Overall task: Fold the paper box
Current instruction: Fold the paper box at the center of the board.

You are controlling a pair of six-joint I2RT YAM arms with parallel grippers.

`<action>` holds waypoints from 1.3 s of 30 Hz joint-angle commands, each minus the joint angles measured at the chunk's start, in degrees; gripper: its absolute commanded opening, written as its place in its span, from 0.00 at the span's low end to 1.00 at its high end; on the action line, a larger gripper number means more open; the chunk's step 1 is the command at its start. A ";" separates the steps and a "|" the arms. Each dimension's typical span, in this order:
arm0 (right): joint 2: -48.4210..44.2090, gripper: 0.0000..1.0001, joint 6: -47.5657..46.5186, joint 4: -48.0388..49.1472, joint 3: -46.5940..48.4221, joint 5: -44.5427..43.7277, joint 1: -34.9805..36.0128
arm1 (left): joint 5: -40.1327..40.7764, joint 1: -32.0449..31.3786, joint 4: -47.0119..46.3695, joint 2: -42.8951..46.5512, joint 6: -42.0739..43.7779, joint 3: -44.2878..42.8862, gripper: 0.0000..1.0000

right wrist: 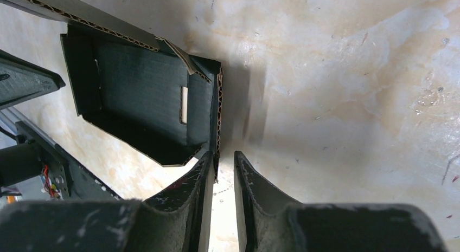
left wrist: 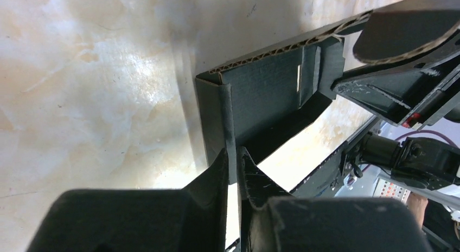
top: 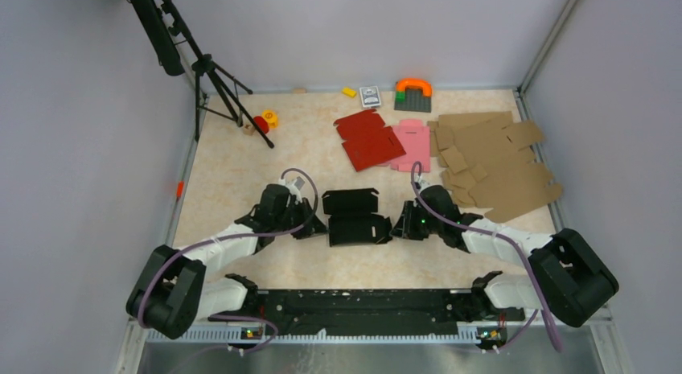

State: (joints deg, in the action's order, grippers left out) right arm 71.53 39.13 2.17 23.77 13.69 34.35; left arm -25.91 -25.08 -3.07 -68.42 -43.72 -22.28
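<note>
The black paper box [top: 358, 217] lies partly folded at the table's middle, its walls raised. My left gripper [top: 316, 226] is at its left end. In the left wrist view the gripper [left wrist: 233, 153] is shut on the box's upright end wall [left wrist: 228, 116]. My right gripper [top: 399, 227] is at the box's right end. In the right wrist view the gripper [right wrist: 222, 154] is narrowly open, and the box's right wall [right wrist: 218, 111] stands between the jaws. That wall rests against the left finger [right wrist: 203, 173], with a gap to the right finger. The box's inside [right wrist: 141, 95] is empty.
A red blank [top: 368, 139] and a pink blank [top: 412, 142] lie behind the box. A pile of brown cardboard blanks [top: 490, 161] is at the back right. A tripod [top: 217, 76] and small toys [top: 264, 121] stand at the back left, with more toys [top: 412, 92] along the back wall.
</note>
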 commanded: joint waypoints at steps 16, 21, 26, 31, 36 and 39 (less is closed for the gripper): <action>0.16 0.15 -0.04 2.79 1.31 1.23 -0.20 | -1.89 1.68 -7.45 -5.54 -1.00 -0.63 0.10; 0.06 0.14 0.00 2.92 1.16 1.52 -0.17 | -3.20 1.64 -8.94 -7.82 -1.08 -0.47 0.10; 0.19 0.12 -0.11 2.95 1.00 1.59 -0.16 | -1.35 1.63 -3.59 -10.35 2.07 -2.43 0.06; 0.52 0.09 -0.37 2.43 0.91 1.22 -0.16 | 0.94 1.61 1.39 -11.30 4.79 -4.02 0.05; 0.55 0.04 -0.42 2.24 0.47 0.77 -0.16 | 1.64 1.38 2.60 -12.93 5.62 -4.76 0.04; 0.50 0.04 -0.54 2.05 0.42 0.63 -0.16 | 2.21 0.90 2.81 -13.94 5.75 -5.08 0.03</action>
State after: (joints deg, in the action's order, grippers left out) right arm 71.72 39.18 2.59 23.75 14.70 34.35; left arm -30.00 -23.75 -4.97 -79.57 -41.54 -27.40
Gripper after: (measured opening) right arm 0.045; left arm 0.035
